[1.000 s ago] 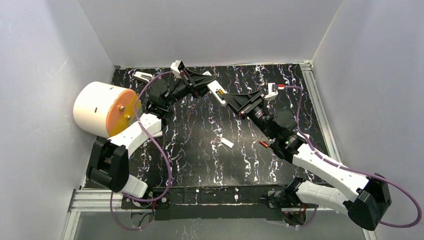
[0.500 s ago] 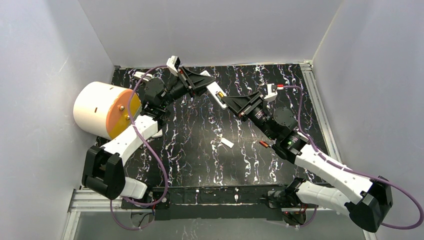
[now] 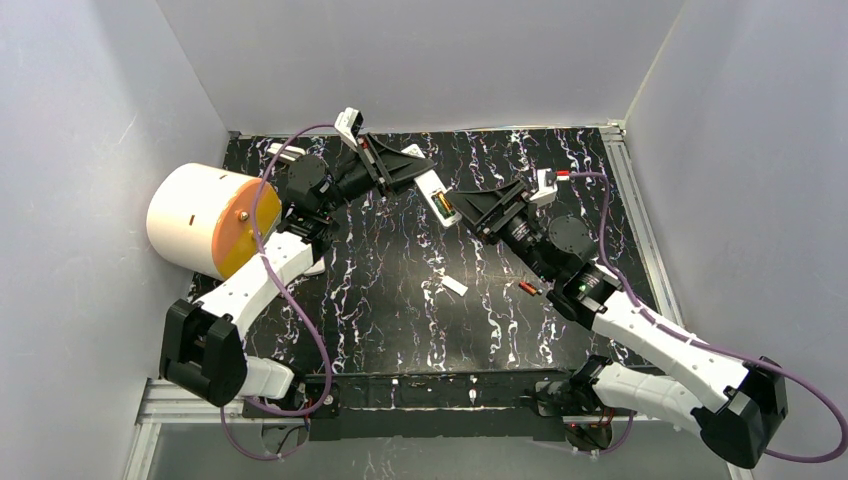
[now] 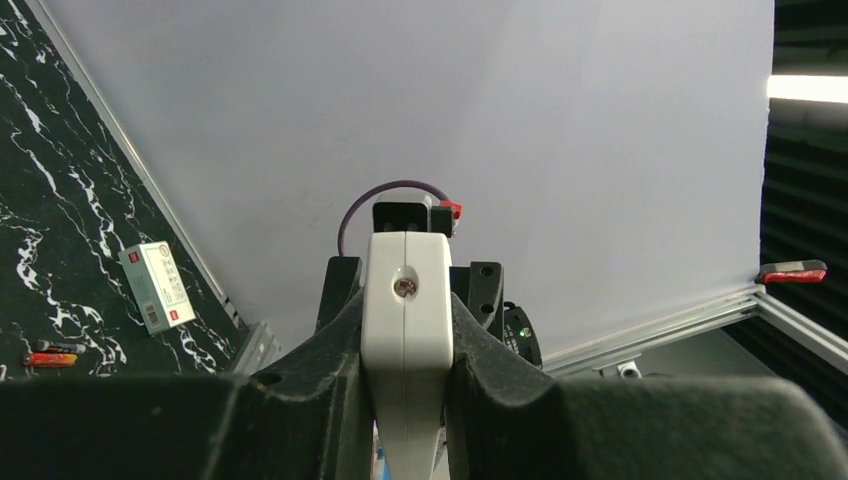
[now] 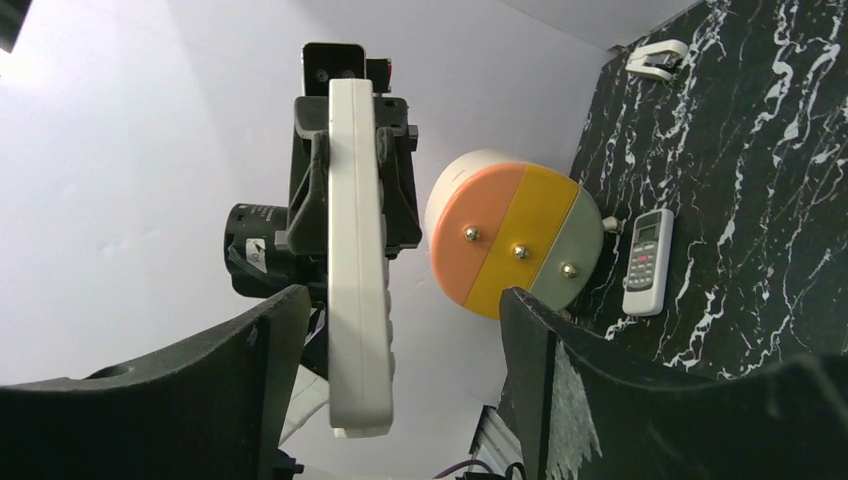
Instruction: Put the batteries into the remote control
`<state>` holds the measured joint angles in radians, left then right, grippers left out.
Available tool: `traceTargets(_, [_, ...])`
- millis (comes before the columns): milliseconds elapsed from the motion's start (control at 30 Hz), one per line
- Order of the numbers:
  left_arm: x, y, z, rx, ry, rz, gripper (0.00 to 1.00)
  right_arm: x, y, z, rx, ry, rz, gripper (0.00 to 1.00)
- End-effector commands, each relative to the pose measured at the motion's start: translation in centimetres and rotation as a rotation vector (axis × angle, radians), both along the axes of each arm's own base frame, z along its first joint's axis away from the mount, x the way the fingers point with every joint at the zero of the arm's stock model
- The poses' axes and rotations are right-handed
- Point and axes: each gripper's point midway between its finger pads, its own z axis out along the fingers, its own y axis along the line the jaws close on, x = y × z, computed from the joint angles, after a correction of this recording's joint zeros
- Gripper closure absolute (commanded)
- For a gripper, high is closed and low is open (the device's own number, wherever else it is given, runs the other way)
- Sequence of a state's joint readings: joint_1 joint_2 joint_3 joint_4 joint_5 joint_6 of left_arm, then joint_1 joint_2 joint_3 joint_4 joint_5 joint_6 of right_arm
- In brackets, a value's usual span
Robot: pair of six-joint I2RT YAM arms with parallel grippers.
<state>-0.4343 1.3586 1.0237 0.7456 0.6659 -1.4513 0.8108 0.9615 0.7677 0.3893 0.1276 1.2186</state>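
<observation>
Jaws of the left gripper (image 4: 405, 330) clamp the remote control (image 3: 430, 185) aloft, those of the right gripper (image 3: 466, 207) gape wide beside the remote's free end, one seated battery (image 3: 441, 204) shows in its bay, and a loose battery (image 3: 528, 288) on the worktop (image 3: 400, 320) near the remote likely remains to load.

Left arm (image 3: 262, 275) and right arm (image 3: 660, 340): white shell links, black joint housings, black bases. A purple cable (image 4: 388, 184) loops along each arm up to the wrist, and the right wrist has a red plug (image 3: 562, 173). Left pincer (image 3: 421, 169) and right pincer (image 3: 467, 212) are matte black with chunky moulded fingers (image 5: 255, 385).
</observation>
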Motion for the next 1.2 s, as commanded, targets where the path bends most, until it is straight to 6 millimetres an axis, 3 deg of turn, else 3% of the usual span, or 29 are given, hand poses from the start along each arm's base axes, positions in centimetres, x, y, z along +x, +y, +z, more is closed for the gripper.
traceTargets(0, [-2.0, 0.5, 3.1, 0.006, -0.156, -0.007, 1.0, -0.8, -1.2, 3.4, 0.072, -0.126, -0.011, 0.22])
traceTargets(133, [-1.9, 0.5, 2.8, 0.018, -0.156, -0.008, 1.0, -1.2, -0.8, 3.3, 0.006, -0.173, 0.014, 0.28])
traceTargets(400, [-1.9, 0.6, 1.9, 0.047, -0.154, 0.0, 1.0, -1.8, -0.1, 1.5, -0.2, -0.23, 0.068, 0.29])
traceTargets(533, [-1.8, 1.1, 1.3, 0.074, -0.161, 0.045, 1.0, -1.5, -0.4, 1.2, -0.318, -0.265, 0.06, 0.19])
traceTargets(667, [-1.5, 2.5, -1.6, 0.2, -0.121, 0.15, 1.0, -1.1, -1.0, 1.6, -0.517, -0.379, 0.055, 0.11])
traceTargets(867, [-1.1, 4.7, -4.9, 0.364, -0.043, 0.276, 1.0, -1.4, 0.0, 1.8, -0.873, -0.656, 0.243, 0.08])
traceTargets(1000, [-0.9, 5.4, -5.3, 0.406, -0.015, 0.319, 1.0, -1.0, 1.7, 1.2, -0.985, -0.756, 0.375, 0.07])
traceTargets(1167, [-0.8, 6.4, -5.3, 0.459, -0.022, 0.366, 1.0, -0.4, 2.8, 0.6, -1.013, -0.798, 0.411, 0.07])
